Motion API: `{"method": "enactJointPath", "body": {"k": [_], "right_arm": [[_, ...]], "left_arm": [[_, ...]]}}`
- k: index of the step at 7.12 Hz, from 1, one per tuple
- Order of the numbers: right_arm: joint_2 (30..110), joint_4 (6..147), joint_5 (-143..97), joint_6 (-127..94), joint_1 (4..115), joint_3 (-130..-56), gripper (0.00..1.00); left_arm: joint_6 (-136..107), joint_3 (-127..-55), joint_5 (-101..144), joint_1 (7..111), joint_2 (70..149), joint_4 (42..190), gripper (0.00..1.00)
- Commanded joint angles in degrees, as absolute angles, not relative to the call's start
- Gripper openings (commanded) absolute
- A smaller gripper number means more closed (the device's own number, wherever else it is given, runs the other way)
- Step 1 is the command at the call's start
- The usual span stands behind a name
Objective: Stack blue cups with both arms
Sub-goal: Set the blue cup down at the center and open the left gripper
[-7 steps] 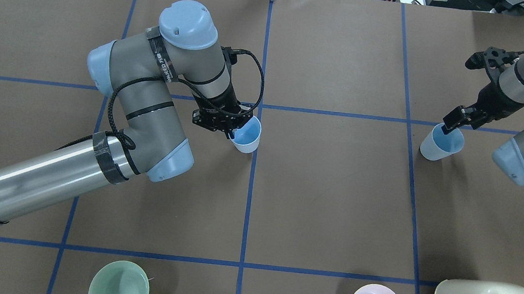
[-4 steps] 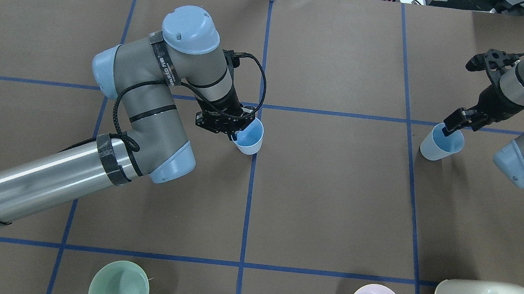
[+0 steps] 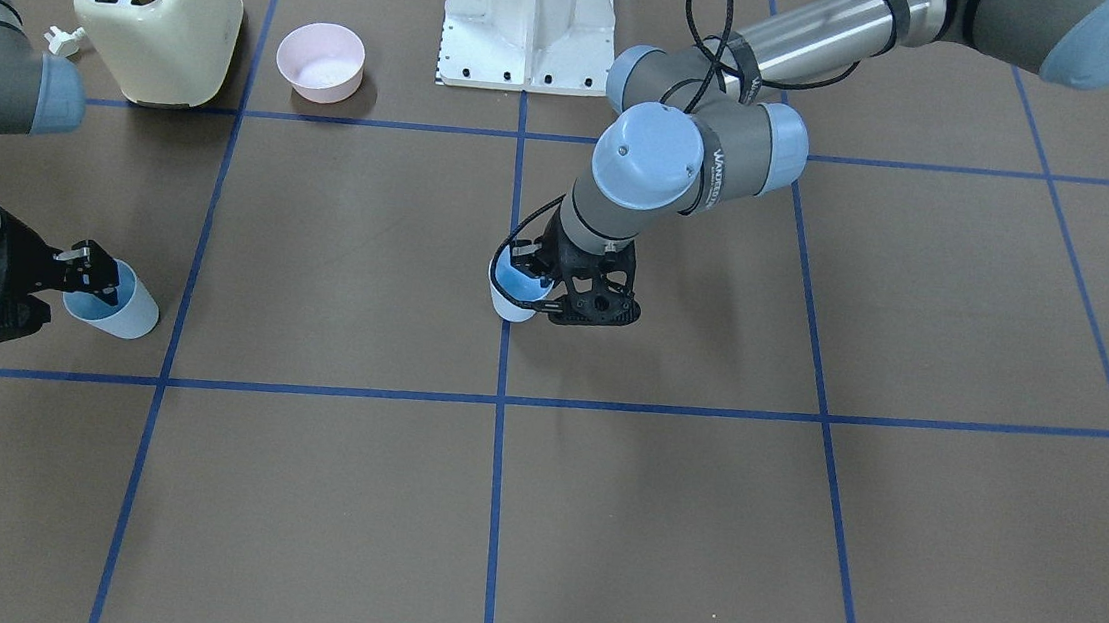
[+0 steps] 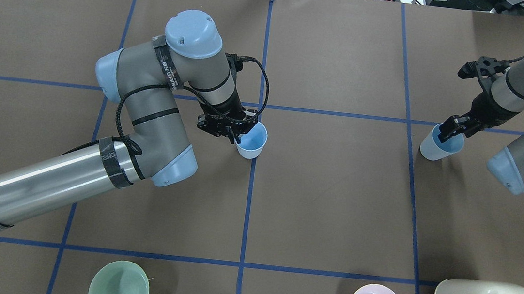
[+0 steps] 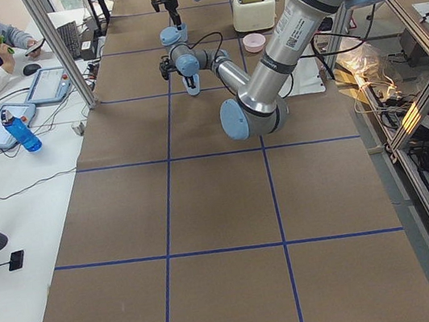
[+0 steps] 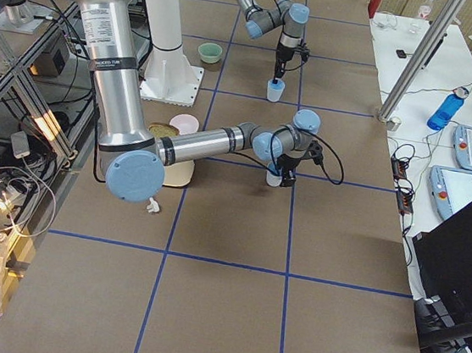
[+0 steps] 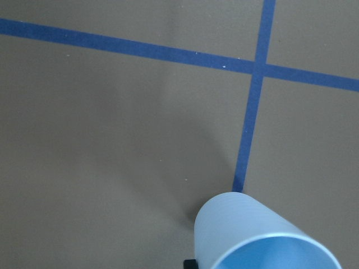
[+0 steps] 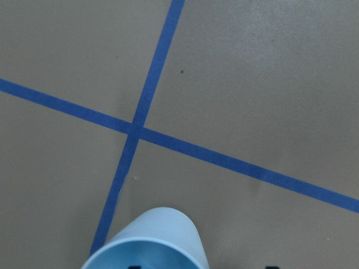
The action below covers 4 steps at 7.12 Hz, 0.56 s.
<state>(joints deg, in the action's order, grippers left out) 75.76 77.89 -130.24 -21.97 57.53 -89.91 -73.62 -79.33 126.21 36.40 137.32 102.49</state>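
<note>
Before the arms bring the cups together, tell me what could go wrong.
1. The left hand holds the centre cup by one rim wall only; it may tilt or slip.
2. The right hand has a finger inside the edge cup, which would probably block nesting.

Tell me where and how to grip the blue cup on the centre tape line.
Grip the blue cup by its rim wall, coming from above, one finger inside and one outside. It is upright with its mouth open, and its smooth sides taper, so a side pinch might slip. The left gripper straddles that rim now.
</note>
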Motion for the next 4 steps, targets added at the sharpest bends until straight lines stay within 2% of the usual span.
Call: {"method": "enactJointPath", "body": {"k": [1, 2, 3, 4], "right_arm": [[75.76, 77.96, -129.99, -21.97, 57.22, -89.91, 0.37], [75.76, 77.96, -129.90, -21.97, 57.22, -90.26, 0.16], [75.76, 77.96, -129.90, -21.97, 57.30, -91.05, 0.00], [75.67, 78.05, -129.90, -21.97, 57.30, -91.32, 0.00]], "left_arm": [[-73.21, -79.63, 126.21, 36.56, 137.02, 104.32, 0.90], [-73.21, -80.15, 126.38, 36.91, 137.02, 104.15, 0.90], [-73.21, -81.90, 126.82, 38.31, 136.67, 103.63, 0.91], [-73.21, -83.39, 128.74, 40.15, 135.36, 103.54, 0.93]]}}
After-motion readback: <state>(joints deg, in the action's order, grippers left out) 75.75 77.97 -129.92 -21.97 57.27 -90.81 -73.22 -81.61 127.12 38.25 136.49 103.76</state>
